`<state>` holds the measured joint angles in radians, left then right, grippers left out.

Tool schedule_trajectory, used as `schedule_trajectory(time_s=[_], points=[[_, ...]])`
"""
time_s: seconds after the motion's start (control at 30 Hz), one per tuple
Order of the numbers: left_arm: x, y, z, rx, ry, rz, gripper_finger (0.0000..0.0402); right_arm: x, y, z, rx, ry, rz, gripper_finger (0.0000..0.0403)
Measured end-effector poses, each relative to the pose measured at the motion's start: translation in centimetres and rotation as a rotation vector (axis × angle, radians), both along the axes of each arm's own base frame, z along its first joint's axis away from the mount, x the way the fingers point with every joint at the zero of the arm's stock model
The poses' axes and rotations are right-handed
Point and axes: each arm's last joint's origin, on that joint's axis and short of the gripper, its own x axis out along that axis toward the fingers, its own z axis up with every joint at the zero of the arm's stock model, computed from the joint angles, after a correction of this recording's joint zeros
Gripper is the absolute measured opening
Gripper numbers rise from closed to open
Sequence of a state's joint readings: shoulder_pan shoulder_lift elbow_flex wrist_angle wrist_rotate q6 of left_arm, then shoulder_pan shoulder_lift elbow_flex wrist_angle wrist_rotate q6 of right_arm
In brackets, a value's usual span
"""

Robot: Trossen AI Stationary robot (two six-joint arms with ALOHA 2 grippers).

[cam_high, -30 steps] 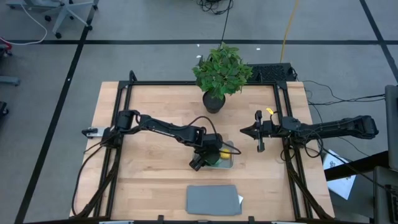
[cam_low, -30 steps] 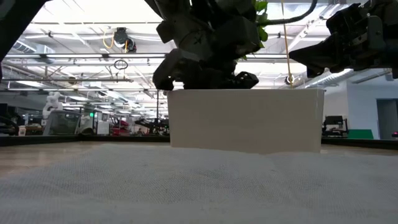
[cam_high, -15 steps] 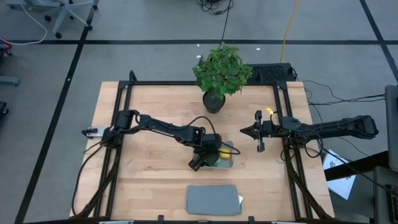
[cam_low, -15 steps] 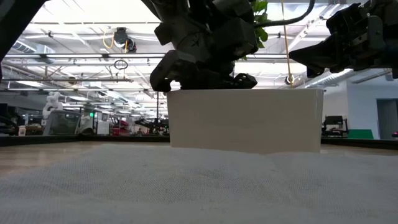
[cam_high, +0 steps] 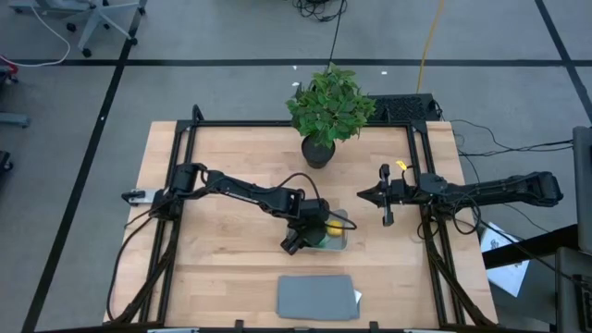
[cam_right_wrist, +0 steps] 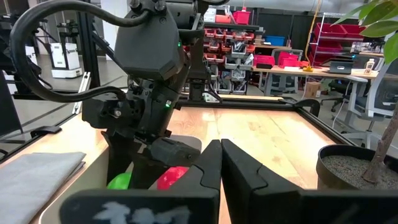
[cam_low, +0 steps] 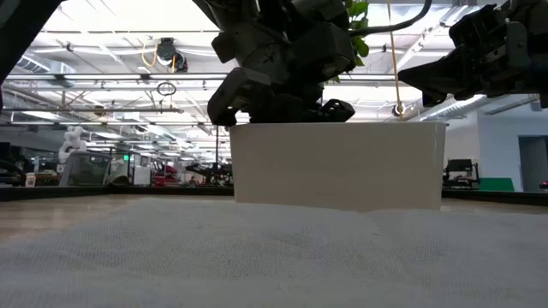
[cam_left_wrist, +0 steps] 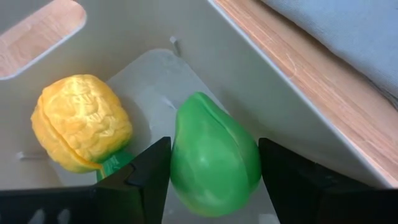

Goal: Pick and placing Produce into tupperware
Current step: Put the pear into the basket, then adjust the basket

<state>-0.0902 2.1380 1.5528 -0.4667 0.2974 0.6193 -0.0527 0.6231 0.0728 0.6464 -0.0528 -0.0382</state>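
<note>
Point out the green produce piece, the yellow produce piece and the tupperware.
green produce piece [cam_left_wrist: 214, 158]: left wrist view, middle of its rounded body.
yellow produce piece [cam_left_wrist: 81, 121]: left wrist view, centre of its bumpy yellow surface.
tupperware [cam_left_wrist: 249, 93]: left wrist view, its translucent side wall.

Around your counter [cam_high: 231, 157] you see grey floor [cam_high: 213, 37] with dark lines, an office chair [cam_high: 106, 18], and bright ceiling lights [cam_low: 111, 26].
</note>
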Motion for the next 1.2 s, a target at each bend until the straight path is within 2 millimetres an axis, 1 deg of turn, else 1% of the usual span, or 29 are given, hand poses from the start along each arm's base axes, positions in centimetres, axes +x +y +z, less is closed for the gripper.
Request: schedule_trajectory(time_s=[0.3,0.43,0.67,1.0,1.2], points=[[0.0,0.0,0.0,0.004,0.001,0.007,0.0273,0.0,0.0,0.0,0.0,0.0,0.0,0.0],[0.0,0.1,0.0,0.001,0.005,0.012,0.0288,0.0,0.0,0.0,0.0,0.0,0.0,0.0],[0.0,0.2,-0.1,-0.002,0.009,0.021,0.0292,0.0,0.0,0.0,0.0,0.0,0.0,0.0],[0.1,1.1,-0.2,-0.034,0.025,0.062,0.0292,0.0,0.0,0.0,0.0,0.0,0.0,0.0],[0.1,1.1,-0.2,-0.035,0.025,0.061,0.0298,0.0,0.0,0.0,0.0,0.0,0.0,0.0]])
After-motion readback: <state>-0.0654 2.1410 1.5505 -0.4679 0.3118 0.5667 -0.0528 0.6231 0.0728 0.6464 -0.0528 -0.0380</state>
